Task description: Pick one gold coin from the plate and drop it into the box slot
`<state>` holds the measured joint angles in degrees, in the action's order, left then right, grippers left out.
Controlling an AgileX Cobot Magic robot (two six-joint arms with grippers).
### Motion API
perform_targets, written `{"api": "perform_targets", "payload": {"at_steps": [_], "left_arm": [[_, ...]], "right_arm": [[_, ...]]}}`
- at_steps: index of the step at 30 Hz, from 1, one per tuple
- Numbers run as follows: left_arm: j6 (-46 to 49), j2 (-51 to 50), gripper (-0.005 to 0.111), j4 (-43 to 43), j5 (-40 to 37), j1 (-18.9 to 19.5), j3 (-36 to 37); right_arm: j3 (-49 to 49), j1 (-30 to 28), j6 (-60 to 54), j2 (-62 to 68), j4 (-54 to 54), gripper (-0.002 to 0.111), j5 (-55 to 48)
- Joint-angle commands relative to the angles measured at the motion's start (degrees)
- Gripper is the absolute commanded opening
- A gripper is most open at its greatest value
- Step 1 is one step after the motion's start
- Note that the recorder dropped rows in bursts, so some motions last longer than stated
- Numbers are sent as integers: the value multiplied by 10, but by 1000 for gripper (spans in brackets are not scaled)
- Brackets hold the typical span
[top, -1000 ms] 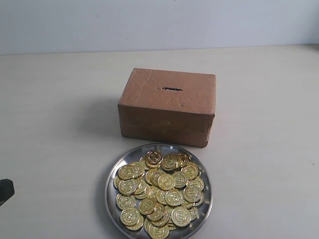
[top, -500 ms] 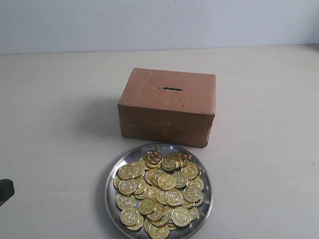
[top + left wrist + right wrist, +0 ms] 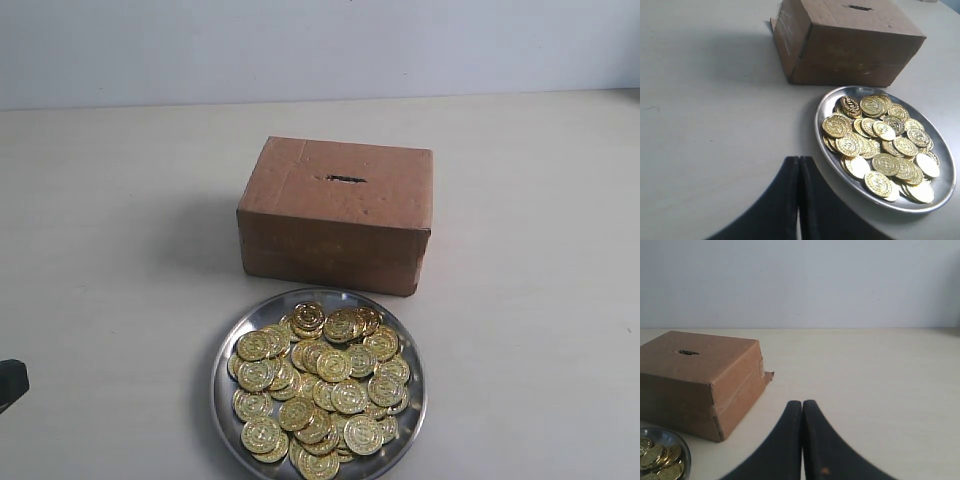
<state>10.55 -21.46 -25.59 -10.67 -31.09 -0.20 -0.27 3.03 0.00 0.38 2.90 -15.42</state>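
Exterior view: you see the cardboard box on the pale table, with the slot in its top face. The plate, heaped with gold coins, lies just in front of the cardboard box, not touching it.
Left wrist view: your left gripper is pressed closed and holds nothing. It sits beside the plate, off its left side.
Right wrist view: your right gripper is also pressed closed and empty, clear of the cardboard box.
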Motion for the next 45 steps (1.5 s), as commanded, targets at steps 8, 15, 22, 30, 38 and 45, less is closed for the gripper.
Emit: {"api": "perform_targets", "payload": {"at_steps": [8,15,22,30,38,45], "left_arm": [[-1,43,0,-1,-9,45,2],[-1,159,0,78,-51,170,2],[-1,215,0,103,-101,210,2],[-2,215,0,101,-102,211,2],[-8,215,0,97,-102,212,2],[-97,215,0,157,-99,213,2]], "right_arm": [[3,-3,0,-4,0,0,2],[3,-3,0,-4,0,0,2],[3,-3,0,-4,0,0,2],[3,-3,0,-4,0,0,2],[3,-3,0,-4,0,0,2],[3,-3,0,-4,0,0,2]]}}
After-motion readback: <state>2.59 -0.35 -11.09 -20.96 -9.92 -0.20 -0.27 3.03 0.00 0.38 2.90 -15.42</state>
